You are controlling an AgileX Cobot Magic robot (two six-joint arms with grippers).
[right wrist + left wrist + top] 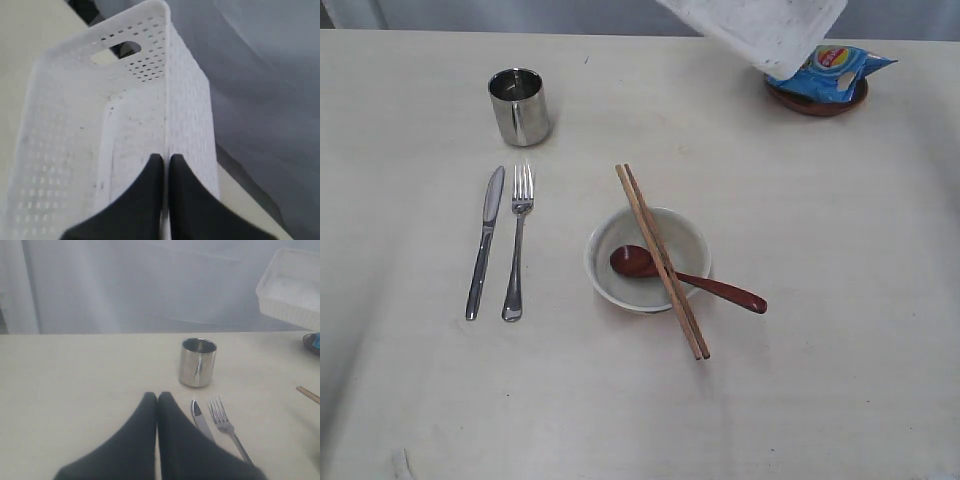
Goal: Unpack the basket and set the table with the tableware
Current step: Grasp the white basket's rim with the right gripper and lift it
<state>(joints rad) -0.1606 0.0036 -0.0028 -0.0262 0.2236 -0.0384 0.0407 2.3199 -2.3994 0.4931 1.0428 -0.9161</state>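
The white basket hangs tilted above the table's far right, over the brown plate that carries a blue chip bag. My right gripper is shut on the basket's wall. On the table lie the knife and fork, with the steel cup behind them. The off-white bowl holds the red-brown spoon, and two chopsticks rest across it. My left gripper is shut and empty, well above the table beside the knife.
A pale curtain hangs behind the table's far edge. The plate with the chip bag sits close to that far right edge.
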